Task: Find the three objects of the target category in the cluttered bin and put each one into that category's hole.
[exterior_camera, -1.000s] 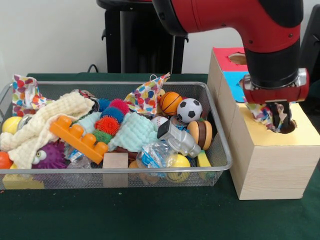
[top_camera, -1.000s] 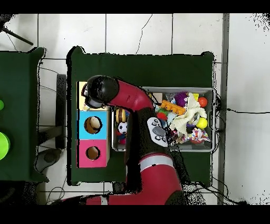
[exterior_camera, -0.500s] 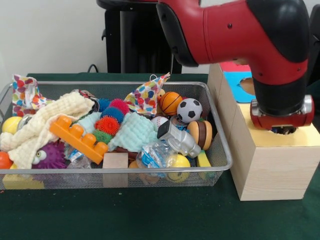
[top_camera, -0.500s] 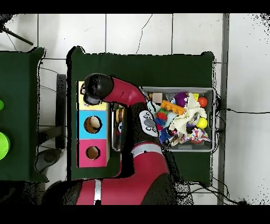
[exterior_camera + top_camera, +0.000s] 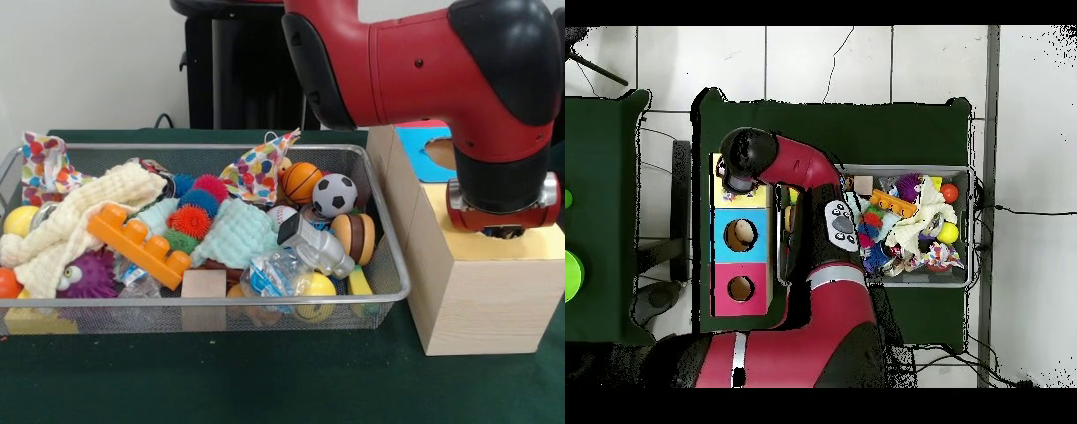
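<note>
— Our gripper (image 5: 503,231) sits right down on the yellow top of the wooden box (image 5: 468,300), over the hole (image 5: 505,233); the wrist hides its tips, so we cannot tell whether it is parted or closed, or whether it has any cloth in it.

— Then where do we go from here?

— Two polka-dot pieces show in the bin (image 5: 388,291). In the front view both lie off to the picture's left of our gripper. The nearer polka-dot piece (image 5: 259,166) is draped against the far rim beside the basketball (image 5: 300,181), its long edge running up to a peak. The other polka-dot piece (image 5: 42,168) is bunched at the far-left corner, well apart from us. We judge the nearer one the likely pick, with a lift clear of the box first.

— And against a second ago?

— Then a dotted cloth hung from the gripper above the hole. Now the wrist is lower and only bits of the cloth show.
</note>
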{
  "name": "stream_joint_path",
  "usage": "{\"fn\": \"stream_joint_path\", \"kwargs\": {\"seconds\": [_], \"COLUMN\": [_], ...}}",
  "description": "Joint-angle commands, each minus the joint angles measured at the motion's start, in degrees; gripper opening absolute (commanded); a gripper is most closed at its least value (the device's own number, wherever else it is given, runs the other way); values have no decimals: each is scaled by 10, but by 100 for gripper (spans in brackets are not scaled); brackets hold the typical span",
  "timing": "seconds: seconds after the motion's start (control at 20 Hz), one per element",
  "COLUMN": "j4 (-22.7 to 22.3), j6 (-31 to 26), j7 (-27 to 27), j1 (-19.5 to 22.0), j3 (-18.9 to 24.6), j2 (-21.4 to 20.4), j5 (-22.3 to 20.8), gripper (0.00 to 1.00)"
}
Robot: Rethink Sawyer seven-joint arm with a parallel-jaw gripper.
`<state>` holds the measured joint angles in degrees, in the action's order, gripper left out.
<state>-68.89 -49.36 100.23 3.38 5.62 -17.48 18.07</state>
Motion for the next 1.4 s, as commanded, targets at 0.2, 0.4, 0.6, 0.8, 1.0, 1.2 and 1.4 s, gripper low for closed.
{"fn": "stream_joint_path", "kwargs": {"seconds": [0.2, 0.4, 0.6, 0.8, 1.0, 1.2, 1.4], "j4": [-16, -21, -15, 3, 38, 61, 76], "j6": [128, 143, 135, 127, 119, 119, 108], "j7": [86, 81, 89, 103, 125, 140, 147], "j1": [4, 2, -3, -11, -25, -38, -44], "j3": [20, 14, 5, -6, -25, -40, -50], "j2": [75, 79, 83, 93, 114, 127, 135], "j5": [-13, -26, -29, -27, -23, -16, -7], "gripper": [0, 0, 0, 0, 0, 0, 0]}}
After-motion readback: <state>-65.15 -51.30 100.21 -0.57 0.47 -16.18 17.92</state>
